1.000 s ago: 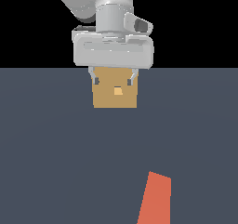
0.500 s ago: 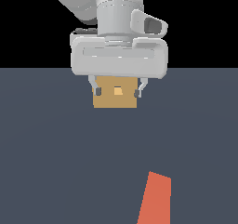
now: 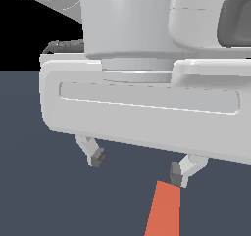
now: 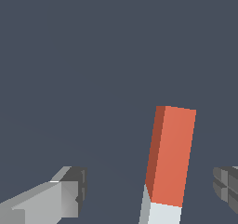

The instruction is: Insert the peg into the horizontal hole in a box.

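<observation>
While the arm's white hand fills most of my exterior view, the dark counter (image 3: 29,191) spreads beneath it. My gripper (image 3: 137,164) has its 2 fingers (image 3: 96,156) spread wide apart, holding nothing. Lying flat on the counter, the peg (image 3: 164,210) sits between them, nearer 1 finger, untouched; I cannot see the box.

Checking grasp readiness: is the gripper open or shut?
Open: the grey gripper fingers stand apart, empty, the orange-red peg between them.
</observation>
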Tool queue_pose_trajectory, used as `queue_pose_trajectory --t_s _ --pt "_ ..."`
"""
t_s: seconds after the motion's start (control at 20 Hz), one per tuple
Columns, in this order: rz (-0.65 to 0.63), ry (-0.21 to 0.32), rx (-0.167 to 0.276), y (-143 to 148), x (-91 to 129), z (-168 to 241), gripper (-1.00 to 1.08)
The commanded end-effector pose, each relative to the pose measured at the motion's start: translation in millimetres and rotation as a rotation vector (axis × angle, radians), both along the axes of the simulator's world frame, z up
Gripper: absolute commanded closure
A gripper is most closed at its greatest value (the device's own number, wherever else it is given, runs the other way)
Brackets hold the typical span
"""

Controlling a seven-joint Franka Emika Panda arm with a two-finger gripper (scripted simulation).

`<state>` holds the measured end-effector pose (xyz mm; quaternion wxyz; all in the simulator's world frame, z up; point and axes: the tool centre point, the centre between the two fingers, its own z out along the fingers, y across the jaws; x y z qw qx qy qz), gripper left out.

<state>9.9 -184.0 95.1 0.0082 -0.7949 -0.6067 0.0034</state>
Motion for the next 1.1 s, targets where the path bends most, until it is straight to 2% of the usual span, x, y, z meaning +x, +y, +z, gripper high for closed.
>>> queue_pose_trajectory --t_s 0.0,0.2,0.4,0.6,1.05 --pt "-0.048 -0.005 -0.005 -38 -1 -10 -0.92" --pt "-0.104 -0.010 -0.008 -79 -4 -20 -0.92" --pt "-0.136 -0.014 -0.010 -103 -7 -26 -0.92" --pt "-0.149 -0.015 -0.010 -112 -7 -28 -0.92" --pt "-0.149 -0.014 -0.010 -112 -8 -46 -0.92"
